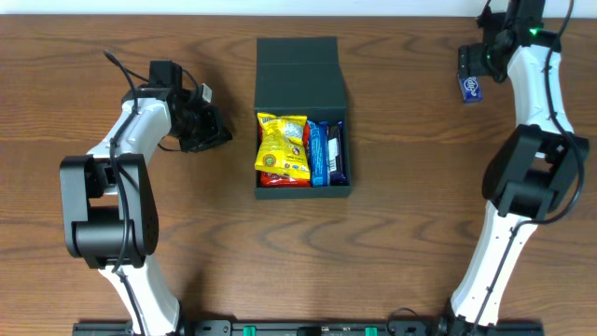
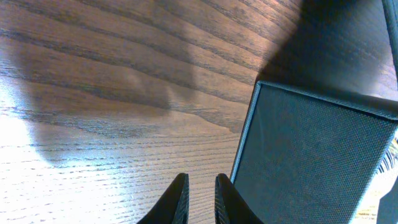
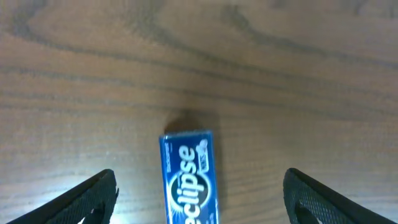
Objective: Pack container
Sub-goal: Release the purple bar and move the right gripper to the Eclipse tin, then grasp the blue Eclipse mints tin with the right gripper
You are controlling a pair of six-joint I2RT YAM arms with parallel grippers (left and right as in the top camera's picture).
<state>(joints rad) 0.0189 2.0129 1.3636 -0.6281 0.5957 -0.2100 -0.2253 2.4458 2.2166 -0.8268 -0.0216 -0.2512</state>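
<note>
The dark teal-green container (image 1: 300, 98) sits mid-table with its flap lid open toward the far side. It holds a yellow snack bag (image 1: 282, 147) and dark blue bars (image 1: 326, 154). Its matte side fills the right of the left wrist view (image 2: 311, 155). My left gripper (image 1: 216, 135) (image 2: 200, 199) is left of the container, its fingers nearly closed with a thin gap and nothing between them. My right gripper (image 1: 476, 67) (image 3: 199, 193) is wide open at the far right, hovering above a blue Eclipse gum pack (image 3: 189, 180) (image 1: 471, 89) that lies on the table.
The wooden table (image 1: 410, 233) surrounds everything. Both arm bases stand at the near edge (image 1: 121, 271) (image 1: 494, 271). The table's far edge is just behind the right gripper.
</note>
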